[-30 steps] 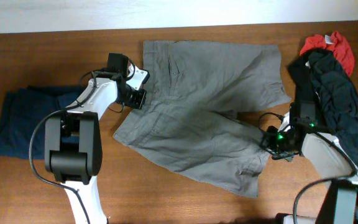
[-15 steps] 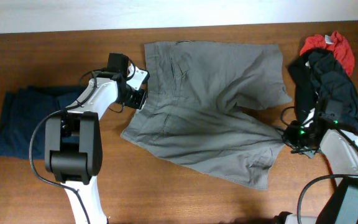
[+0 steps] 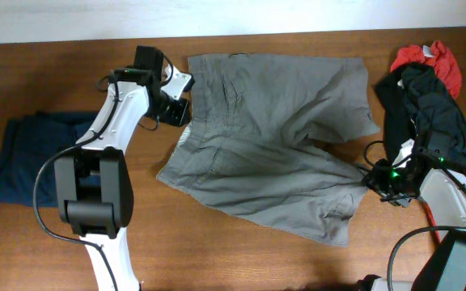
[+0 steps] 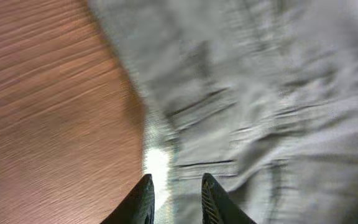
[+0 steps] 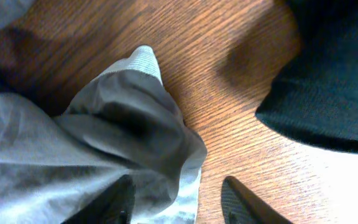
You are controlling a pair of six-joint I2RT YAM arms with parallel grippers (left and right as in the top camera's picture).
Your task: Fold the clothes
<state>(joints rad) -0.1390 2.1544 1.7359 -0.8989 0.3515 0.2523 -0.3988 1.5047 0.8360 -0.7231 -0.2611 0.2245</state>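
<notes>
Left gripper (image 3: 176, 111) lifted off shorts (image 3: 273, 145), jaws narrowly apart | right gripper (image 3: 376, 179) jaws seemingly wide over hem

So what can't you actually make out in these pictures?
- Left wrist view: the grey shorts are motion-blurred; button and label are unreadable.
- Overhead: the right pincer is too small to show its grip.
- Right wrist view: the bottom edge cuts off all but its fingertips.
- Overhead: the black garment partly hides the red one.

**Camera placement**

The whole desk (image 3: 241, 259) is seen straight down from overhead. Close, downward wrist views are given: the left over the shorts' (image 4: 278, 93) left edge, the right over their right hem (image 5: 135, 118). The shorts (image 3: 273, 137) are shared by all three.
</notes>
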